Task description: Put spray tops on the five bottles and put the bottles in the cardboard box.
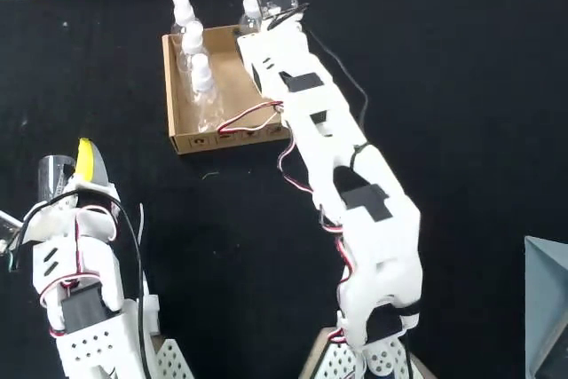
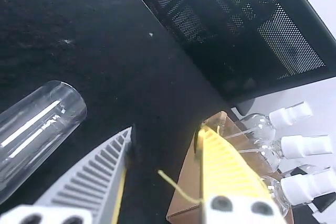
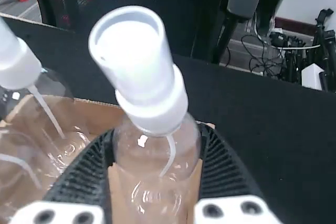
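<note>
1. Boxing the fourth bottle: the right pincer (image 3: 157,148) is clenched on a spray bottle (image 3: 142,93) over the cardboard box's (image 1: 227,88) far right corner.
2. Next, I judge: lower it beside the three boxed bottles (image 1: 193,42), then release.
3. The held bottle is clear with a white top.
4. The left pincer (image 2: 165,129) is released and empty, beside a clear bottle (image 2: 37,114) at the surface's (image 1: 461,86) near left.
</note>
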Robot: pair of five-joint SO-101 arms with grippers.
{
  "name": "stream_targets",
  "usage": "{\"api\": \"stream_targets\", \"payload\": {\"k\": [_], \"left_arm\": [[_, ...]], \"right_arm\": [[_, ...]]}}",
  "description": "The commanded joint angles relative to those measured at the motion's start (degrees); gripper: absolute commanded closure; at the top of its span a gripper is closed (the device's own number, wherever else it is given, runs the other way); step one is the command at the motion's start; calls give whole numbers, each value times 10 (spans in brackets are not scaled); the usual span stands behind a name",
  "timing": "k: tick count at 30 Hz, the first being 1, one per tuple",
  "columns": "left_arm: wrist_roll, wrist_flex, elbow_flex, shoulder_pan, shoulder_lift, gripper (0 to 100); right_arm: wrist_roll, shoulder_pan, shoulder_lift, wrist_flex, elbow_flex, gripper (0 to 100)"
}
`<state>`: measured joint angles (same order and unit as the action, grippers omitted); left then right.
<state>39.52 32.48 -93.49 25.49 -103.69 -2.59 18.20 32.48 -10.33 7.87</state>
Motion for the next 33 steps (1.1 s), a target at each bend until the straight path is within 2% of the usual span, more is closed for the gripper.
{"api": "stream_targets", "payload": {"k": [1,15,24,33], "left_arm": [[-5,-2,8,1,-9,819],[-5,-2,7,1,-9,819],[-5,-2,7,0,-9,819],[-5,-2,7,0,-9,819]], "right_arm": [[4,-14,2,17,53,986],[4,-11,42,16,52,985],[4,-9,41,16,28,852],[4,-8,38,13,27,832]]}}
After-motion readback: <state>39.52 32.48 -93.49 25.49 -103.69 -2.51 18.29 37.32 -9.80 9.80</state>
